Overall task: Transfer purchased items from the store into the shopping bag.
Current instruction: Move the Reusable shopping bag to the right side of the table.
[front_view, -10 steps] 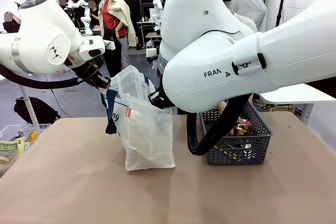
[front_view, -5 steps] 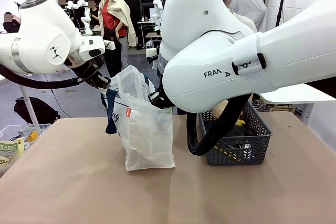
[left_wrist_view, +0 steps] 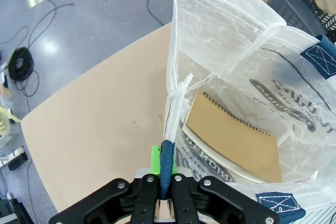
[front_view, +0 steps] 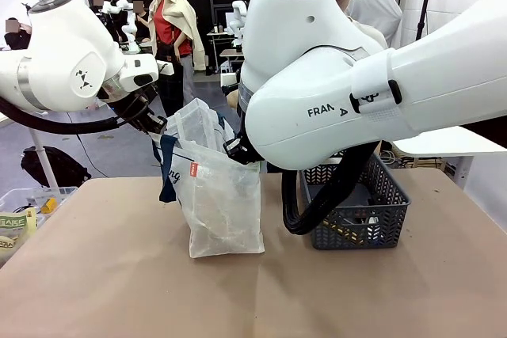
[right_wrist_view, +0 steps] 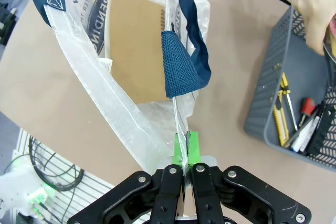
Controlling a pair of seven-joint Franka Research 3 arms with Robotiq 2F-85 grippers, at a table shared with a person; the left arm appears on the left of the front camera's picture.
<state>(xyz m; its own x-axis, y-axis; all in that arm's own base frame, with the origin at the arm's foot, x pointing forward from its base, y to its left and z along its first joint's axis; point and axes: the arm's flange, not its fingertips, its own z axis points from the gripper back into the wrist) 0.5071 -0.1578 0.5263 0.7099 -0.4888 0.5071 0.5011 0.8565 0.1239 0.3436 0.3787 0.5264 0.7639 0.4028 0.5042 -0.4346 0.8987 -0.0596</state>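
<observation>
While the tan table (front_view: 111, 275) carries both containers, the shopping bag (front_view: 222, 203) stands upright near its centre, and the store basket (front_view: 372, 219) sits apart at the bag's 3 o'clock. Left gripper (left_wrist_view: 164, 170): jaws clamped on the navy strap (left_wrist_view: 167, 156). Right gripper (right_wrist_view: 186, 150): jaws pinched on the opposite rim, holding the mouth wide. A brown spiral notebook (left_wrist_view: 233, 140) lies inside the bag. Purchased items (right_wrist_view: 299, 124) lie on the basket floor, with a person's hand (right_wrist_view: 315, 9) above them at 12 o'clock. Beyond the table is a grey floor (left_wrist_view: 79, 30) with loose cables (left_wrist_view: 21, 61).
</observation>
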